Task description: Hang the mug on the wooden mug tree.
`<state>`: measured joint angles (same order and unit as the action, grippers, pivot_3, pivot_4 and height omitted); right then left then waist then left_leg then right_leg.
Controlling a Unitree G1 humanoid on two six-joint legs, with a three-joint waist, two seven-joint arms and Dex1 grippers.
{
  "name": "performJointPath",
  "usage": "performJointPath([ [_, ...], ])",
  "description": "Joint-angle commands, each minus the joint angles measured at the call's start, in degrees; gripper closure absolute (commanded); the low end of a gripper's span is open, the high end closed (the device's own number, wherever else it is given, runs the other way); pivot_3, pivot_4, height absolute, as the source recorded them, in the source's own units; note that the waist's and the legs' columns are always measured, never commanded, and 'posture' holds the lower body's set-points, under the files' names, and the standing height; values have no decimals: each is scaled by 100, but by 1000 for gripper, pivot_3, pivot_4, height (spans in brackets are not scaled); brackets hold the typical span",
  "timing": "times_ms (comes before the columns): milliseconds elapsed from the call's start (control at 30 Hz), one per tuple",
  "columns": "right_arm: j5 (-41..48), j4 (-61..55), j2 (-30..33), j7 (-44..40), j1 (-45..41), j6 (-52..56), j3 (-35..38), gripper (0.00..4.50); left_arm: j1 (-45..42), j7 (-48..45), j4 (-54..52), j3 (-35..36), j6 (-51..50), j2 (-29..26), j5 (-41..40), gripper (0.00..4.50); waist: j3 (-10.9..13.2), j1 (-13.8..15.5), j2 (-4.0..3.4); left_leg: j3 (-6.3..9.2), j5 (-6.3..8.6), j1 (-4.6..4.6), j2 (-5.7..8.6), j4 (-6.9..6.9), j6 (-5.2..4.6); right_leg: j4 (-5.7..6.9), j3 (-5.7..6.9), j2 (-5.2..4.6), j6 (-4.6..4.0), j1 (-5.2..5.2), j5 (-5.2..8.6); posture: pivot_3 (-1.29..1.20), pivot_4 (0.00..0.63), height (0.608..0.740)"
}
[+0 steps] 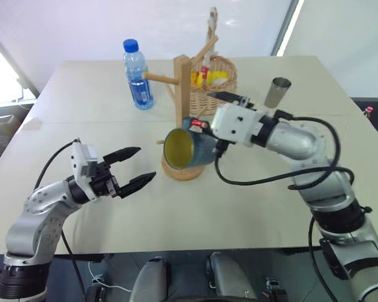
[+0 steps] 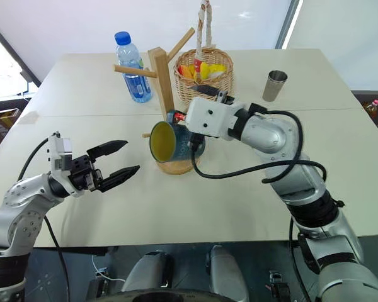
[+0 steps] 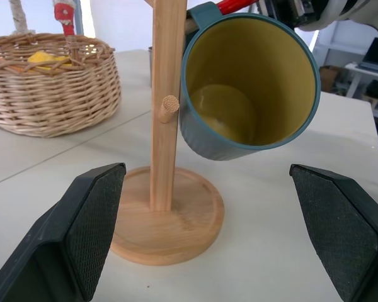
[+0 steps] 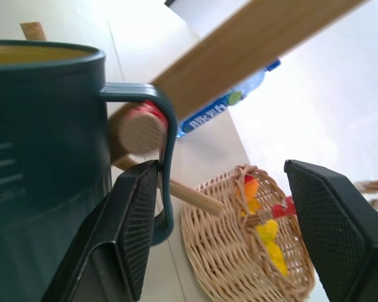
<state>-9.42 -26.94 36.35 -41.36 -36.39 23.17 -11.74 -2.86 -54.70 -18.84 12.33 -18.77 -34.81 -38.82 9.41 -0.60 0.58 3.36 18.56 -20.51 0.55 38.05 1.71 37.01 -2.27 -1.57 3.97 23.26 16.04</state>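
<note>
Hanging by its handle on wooden mug tree [image 1: 184, 94] peg, mug [image 1: 184, 149], half-hidden behind spread right gripper [image 4: 239, 233]; left gripper [image 1: 136, 168] spread.

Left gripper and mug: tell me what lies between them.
Only bare table. In the left eye view, nothing lies between the open left gripper and the mug, which hangs on the wooden mug tree.

The mug [image 3: 249, 88] looks like glazed ceramic, dusty blue outside, smooth yellow-green inside with a soft sheen. The wooden mug tree [image 3: 167, 189] is pale, smooth, matt wood with fine grain. The basket [image 3: 50, 82] at upper centre is rough woven wicker. The pincer fingers [image 3: 91, 220] are black matt plastic with finely textured pads. The surface [image 3: 271, 251] is smooth, matt off-white
</note>
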Motion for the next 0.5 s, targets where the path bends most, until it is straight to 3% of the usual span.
performJointPath([
  [33, 640, -445, 236, -216, 350, -96, 986, 1128, -145, 151, 42, 157, -57, 13, -108, 0, 0, 4, 1, 0, 0, -1, 0, 0, 0, -2, 0, -1, 0, 0, 0, 0, 150, 740],
  [133, 1234, -541, 299, -337, 969, -19, 1731, 1128, -217, 442, 280, 273, -173, 138, -163, 0, 1, -5, 4, 0, 1, 1, 0, -1, -1, -5, 0, -1, 1, -6, 0, 0, 150, 740],
  [233, 1784, -283, -82, -97, 1766, 13, 2439, 1128, -215, 906, 635, 334, -208, 283, 58, 0, 0, -11, 8, 1, 1, 5, 0, -4, -1, -3, 0, 1, 1, -7, -1, 0, 150, 740],
  [500, 2074, 1112, -1369, 956, 2850, -942, 2901, 1128, -346, 2451, 1486, 514, 518, 800, 1228, 0, 0, -16, 9, -4, 0, 13, -1, -5, -1, 10, -4, 4, 2, -5, -1, 0, 150, 740],
])
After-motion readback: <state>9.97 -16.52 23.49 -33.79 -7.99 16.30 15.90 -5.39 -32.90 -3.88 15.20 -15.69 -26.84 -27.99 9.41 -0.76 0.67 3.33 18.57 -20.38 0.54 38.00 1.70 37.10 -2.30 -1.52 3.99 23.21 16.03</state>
